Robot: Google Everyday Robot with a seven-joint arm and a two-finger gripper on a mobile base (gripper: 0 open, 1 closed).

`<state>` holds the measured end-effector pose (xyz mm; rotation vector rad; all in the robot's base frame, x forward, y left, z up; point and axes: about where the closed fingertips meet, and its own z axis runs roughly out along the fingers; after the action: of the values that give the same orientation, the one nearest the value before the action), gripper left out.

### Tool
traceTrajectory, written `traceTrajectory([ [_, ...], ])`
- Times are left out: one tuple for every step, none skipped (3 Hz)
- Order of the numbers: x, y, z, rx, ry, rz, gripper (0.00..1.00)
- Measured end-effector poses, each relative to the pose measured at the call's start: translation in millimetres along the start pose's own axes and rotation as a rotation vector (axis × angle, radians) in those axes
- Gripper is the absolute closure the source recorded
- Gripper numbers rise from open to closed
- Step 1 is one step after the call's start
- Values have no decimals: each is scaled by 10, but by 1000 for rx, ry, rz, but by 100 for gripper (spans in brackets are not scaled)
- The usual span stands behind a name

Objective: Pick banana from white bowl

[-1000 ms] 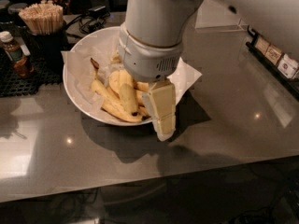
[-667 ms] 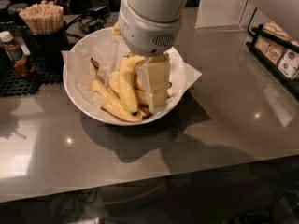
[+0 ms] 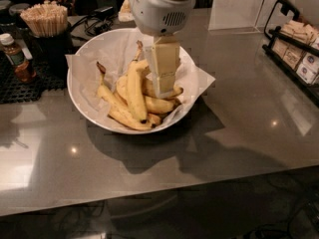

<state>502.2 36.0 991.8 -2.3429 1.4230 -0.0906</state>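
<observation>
The white bowl (image 3: 87,106), wide, shallow and lined with crinkled white paper, sits on the grey counter and holds several yellow bananas. The banana (image 3: 135,91) is the longest and plumpest one. It lies near the bowl's middle, with its stem pointing to the far rim and its dark tip toward me. My gripper (image 3: 163,86) hangs at a tilt from the white wrist over the right half of the bowl. It is just right of the banana and above the shorter bananas, which it partly hides. I see nothing lifted.
A black cup of wooden stir sticks (image 3: 46,21) and a small brown bottle (image 3: 16,58) on a black mat stand at the back left. A black rack of packets (image 3: 298,54) is at the right. Cables lie behind the bowl.
My gripper has moved from the bowl's front right rim back over the bananas to the bowl's right half. The bananas have not visibly shifted.
</observation>
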Motion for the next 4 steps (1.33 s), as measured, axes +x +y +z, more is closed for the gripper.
traceTrajectory([
  [45, 25, 72, -27, -43, -21, 0],
  [37, 25, 351, -129, -136, -110, 0],
  [18, 6, 640, -225, -228, -208, 0],
  [-69, 71, 913, -293, -324, -268, 0],
])
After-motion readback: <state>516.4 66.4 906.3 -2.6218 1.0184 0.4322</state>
